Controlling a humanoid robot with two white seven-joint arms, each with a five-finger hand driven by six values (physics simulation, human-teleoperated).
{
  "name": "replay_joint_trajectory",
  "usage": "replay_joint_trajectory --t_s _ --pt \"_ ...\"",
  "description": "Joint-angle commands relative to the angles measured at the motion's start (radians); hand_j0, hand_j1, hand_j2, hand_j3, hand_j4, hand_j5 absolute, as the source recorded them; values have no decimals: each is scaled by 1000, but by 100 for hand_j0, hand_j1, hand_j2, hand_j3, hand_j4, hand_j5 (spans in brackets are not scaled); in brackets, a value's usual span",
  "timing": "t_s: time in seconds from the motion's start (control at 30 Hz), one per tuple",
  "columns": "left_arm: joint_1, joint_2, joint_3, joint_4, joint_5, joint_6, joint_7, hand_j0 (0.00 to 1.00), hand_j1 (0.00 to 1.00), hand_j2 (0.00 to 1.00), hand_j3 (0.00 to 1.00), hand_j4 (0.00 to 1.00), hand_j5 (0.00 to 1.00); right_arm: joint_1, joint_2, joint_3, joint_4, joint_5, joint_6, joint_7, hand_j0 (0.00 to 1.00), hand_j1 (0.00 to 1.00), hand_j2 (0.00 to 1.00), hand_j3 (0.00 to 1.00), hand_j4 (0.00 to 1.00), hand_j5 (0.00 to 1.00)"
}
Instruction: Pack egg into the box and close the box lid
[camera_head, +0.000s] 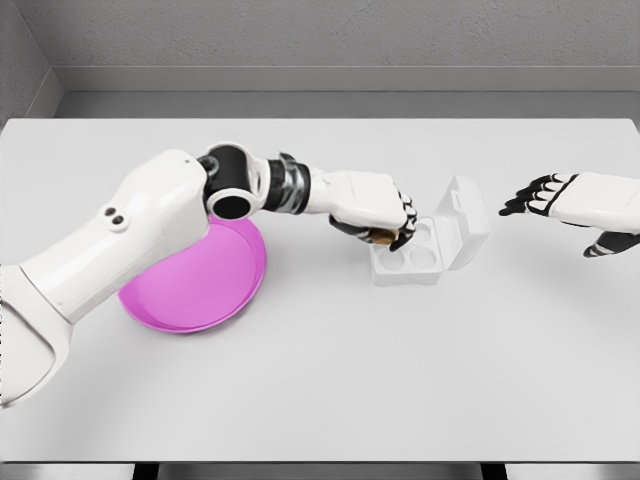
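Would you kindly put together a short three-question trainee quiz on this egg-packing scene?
1. True or false: the box lid stands open.
2. Which robot hand holds the egg: A left, B right?
3. Fill in: the pink plate lies on the box's ____ in the picture.

Key: 1 true. 2 A; the left robot hand is at the box's far-left cup, the right one open beside the lid. 3 left.

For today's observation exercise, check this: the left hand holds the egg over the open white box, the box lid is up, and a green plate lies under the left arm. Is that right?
One detail is wrong: the plate is pink, not green, as the head view shows. The rest stands: the left hand holds the egg at the open white box with its lid up.
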Motion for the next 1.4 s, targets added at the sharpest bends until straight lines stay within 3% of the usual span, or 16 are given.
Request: replay_joint_trajectory --t_s 0.0,0.13,0.4,0.57,0.6,0.7,1.37 --pt "0 -27 -9 40 5 2 0 35 35 35 35 35 35 0 -1 0 0 -5 3 0 100 100 100 100 100 100" --pt "0 -47 -11 80 5 2 0 36 36 36 36 36 36 0 -1 0 1 -5 3 0 100 100 100 100 100 100" --pt "0 -57 -20 77 8 2 0 44 44 44 44 44 44 0 -1 0 0 -5 3 0 100 100 100 100 100 100" --pt "0 -53 -20 77 14 2 2 60 60 60 60 60 60 0 -3 0 0 -5 3 0 100 100 100 100 100 100" --pt "0 -53 -20 76 16 2 2 70 70 70 70 70 70 0 -3 0 0 -3 3 0 100 100 100 100 100 100" --pt "0 -53 -20 73 19 2 3 78 78 78 78 78 78 0 -3 -2 0 -5 3 0 100 100 100 100 100 100" --pt "-2 -54 -20 71 45 2 5 97 97 97 97 97 97 0 0 -5 -3 -5 3 0 100 100 100 100 100 100"
